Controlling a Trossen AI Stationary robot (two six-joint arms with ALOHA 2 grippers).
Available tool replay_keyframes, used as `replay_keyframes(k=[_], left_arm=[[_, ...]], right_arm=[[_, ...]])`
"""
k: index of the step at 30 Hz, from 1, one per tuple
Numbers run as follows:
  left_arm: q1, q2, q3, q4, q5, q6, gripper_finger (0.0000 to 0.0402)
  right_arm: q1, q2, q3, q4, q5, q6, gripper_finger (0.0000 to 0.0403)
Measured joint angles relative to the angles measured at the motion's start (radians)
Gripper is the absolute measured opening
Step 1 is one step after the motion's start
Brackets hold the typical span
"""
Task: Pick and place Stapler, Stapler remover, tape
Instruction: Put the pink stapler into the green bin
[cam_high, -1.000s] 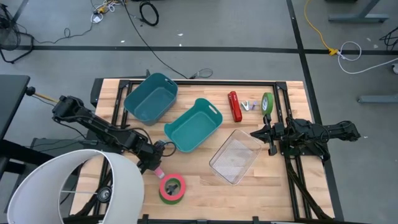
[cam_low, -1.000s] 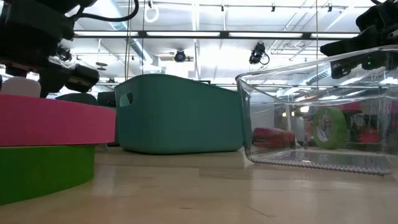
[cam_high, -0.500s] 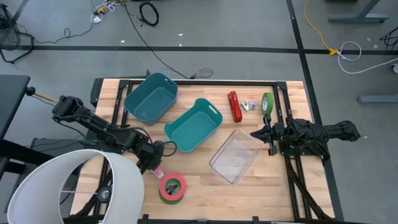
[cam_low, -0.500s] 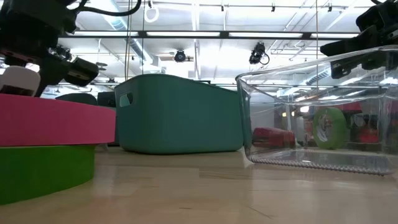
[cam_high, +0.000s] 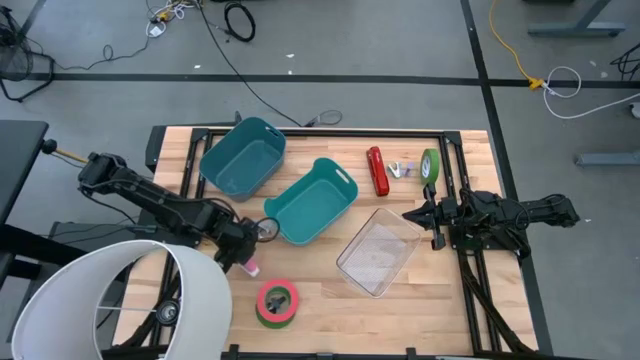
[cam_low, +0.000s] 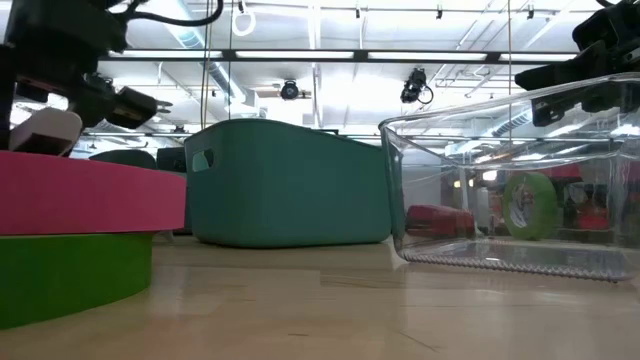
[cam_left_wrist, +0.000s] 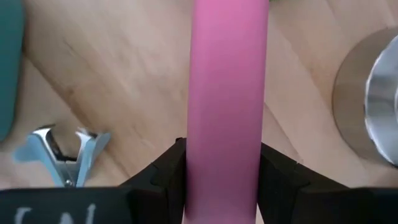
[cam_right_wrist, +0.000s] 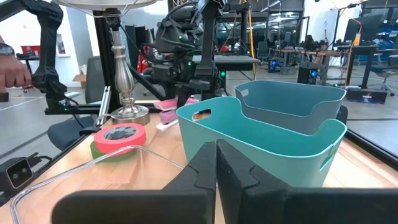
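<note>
Stapler, pink and bar-shaped (cam_left_wrist: 228, 93), was found pinched across its width by the left gripper (cam_left_wrist: 224, 177), one dark finger on each flank. In the high view it sat at lower left of centre, just below the nearer teal bin.

Change noted: against the views a second before, gripper and stapler had shifted slightly up and left in the high frame, away from the red-and-green flat tape roll (cam_high: 277, 302) at the bottom edge. In the low view the stapler's pale end (cam_low: 42, 130) stood higher and more tilted at the upper left. The grip itself was unchanged.

Judgement: the pick appeared complete and the carry just begun; placement was outstanding. The aqua plastic bin (cam_high: 312, 200) lay just beside the load, and a darker teal plastic bin (cam_high: 243, 157) above and left of it.

A pale-blue and metal staple remover (cam_left_wrist: 62, 155) lay on the wood near the held stapler, untouched. At upper right of the table a red stapler (cam_high: 377, 171) and an upright green tape roll (cam_high: 430, 167) also remained unmoved, with a clear plastic bin (cam_high: 378, 250) below them.

The right gripper (cam_high: 425, 215) waited at the right of the table, fingers pressed together and holding nothing.
</note>
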Motion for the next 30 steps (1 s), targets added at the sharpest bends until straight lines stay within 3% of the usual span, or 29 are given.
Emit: replay_keyframes(k=[5,30], left_arm=[[0.038,-0.009,-0.002,-0.048,-0.062,-0.001,0.0151],[0.232,-0.244,-0.003,-0.164,-0.148,-0.071,0.0150]], right_arm=[[0.000,0.000,0.000,0.000,0.000,0.000,0.0015],[0.000,0.000,0.000,0.000,0.000,-0.003,0.0015]])
